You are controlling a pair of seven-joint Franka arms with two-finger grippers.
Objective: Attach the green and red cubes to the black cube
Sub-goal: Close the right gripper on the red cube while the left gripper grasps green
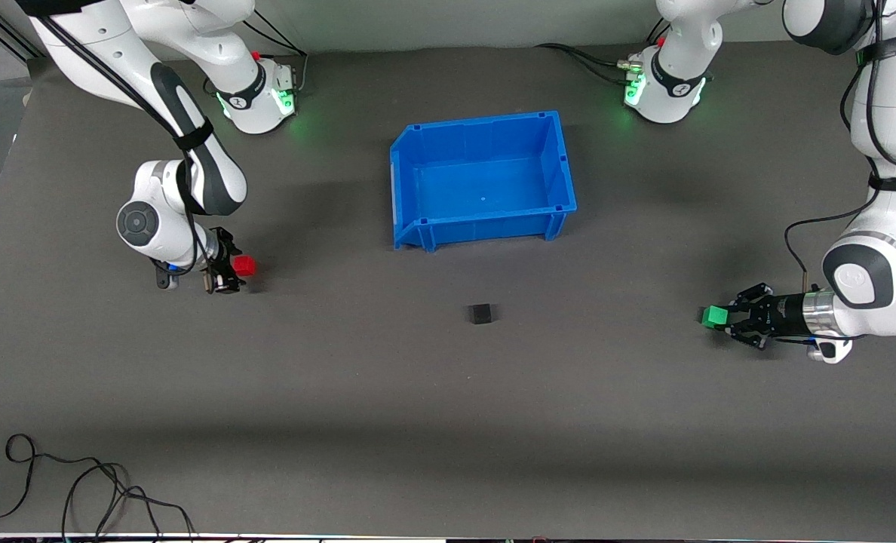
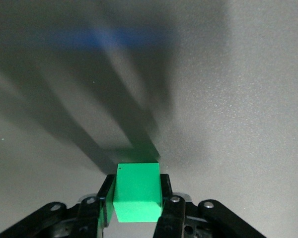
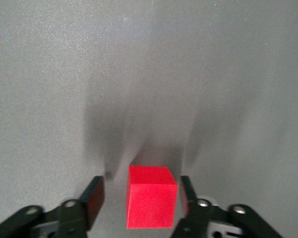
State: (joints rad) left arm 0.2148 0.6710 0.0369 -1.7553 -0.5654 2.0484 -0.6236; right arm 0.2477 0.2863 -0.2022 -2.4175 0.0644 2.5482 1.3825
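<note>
The black cube [image 1: 481, 314] sits alone on the grey mat, nearer to the front camera than the blue bin. My left gripper [image 1: 723, 317] is at the left arm's end of the table, low at the mat, shut on the green cube [image 1: 715, 315]. In the left wrist view the green cube [image 2: 137, 192] is clamped between both fingers of the gripper [image 2: 136, 181]. My right gripper [image 1: 237, 271] is at the right arm's end, open around the red cube [image 1: 244, 265]. In the right wrist view the red cube [image 3: 151, 197] rests on the mat inside the gripper [image 3: 141, 185], with a gap at one finger [image 3: 94, 194].
The blue bin [image 1: 486, 226] stands open-topped mid-table between the two arm bases, with nothing showing in it. Loose black cables [image 1: 78, 490] lie at the mat's edge nearest the front camera, toward the right arm's end. Bare mat lies around the black cube.
</note>
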